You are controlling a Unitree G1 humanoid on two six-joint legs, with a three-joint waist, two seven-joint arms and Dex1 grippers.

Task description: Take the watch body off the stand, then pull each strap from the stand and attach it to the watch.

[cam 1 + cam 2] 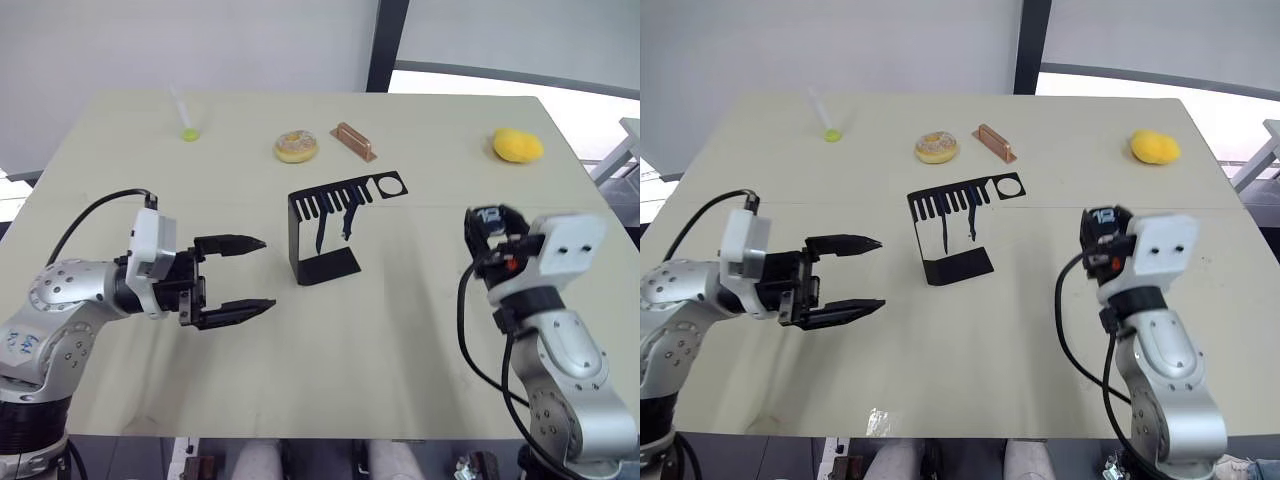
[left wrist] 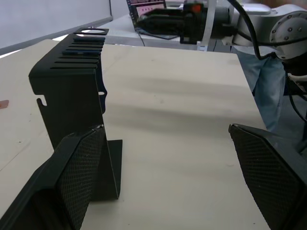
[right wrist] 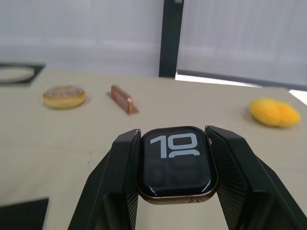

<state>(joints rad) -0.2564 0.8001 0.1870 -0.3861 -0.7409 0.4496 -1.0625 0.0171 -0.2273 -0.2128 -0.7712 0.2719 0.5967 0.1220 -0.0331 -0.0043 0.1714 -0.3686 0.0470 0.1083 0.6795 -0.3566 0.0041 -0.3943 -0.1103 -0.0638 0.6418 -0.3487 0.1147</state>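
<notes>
The black stand (image 1: 325,232) sits at the table's middle, its slotted top plate with a round hole pointing right. Two dark blue straps (image 1: 346,220) hang from its slots. My left gripper (image 1: 252,276) is open, level with the stand and a short way to its left, fingers pointing at it; the left wrist view shows the stand (image 2: 72,91) just beyond the left fingers (image 2: 76,177). My right gripper (image 3: 175,165) is shut on the watch body (image 3: 175,165), its screen showing white digits, held up off the table right of the stand, also seen as the watch body (image 1: 490,216).
Along the far side lie a donut (image 1: 296,146), a copper-coloured bar (image 1: 353,141), a yellow object (image 1: 517,145) at the right and a small green-tipped stick (image 1: 186,120) at the left. The table's right edge (image 1: 590,190) is close to my right arm.
</notes>
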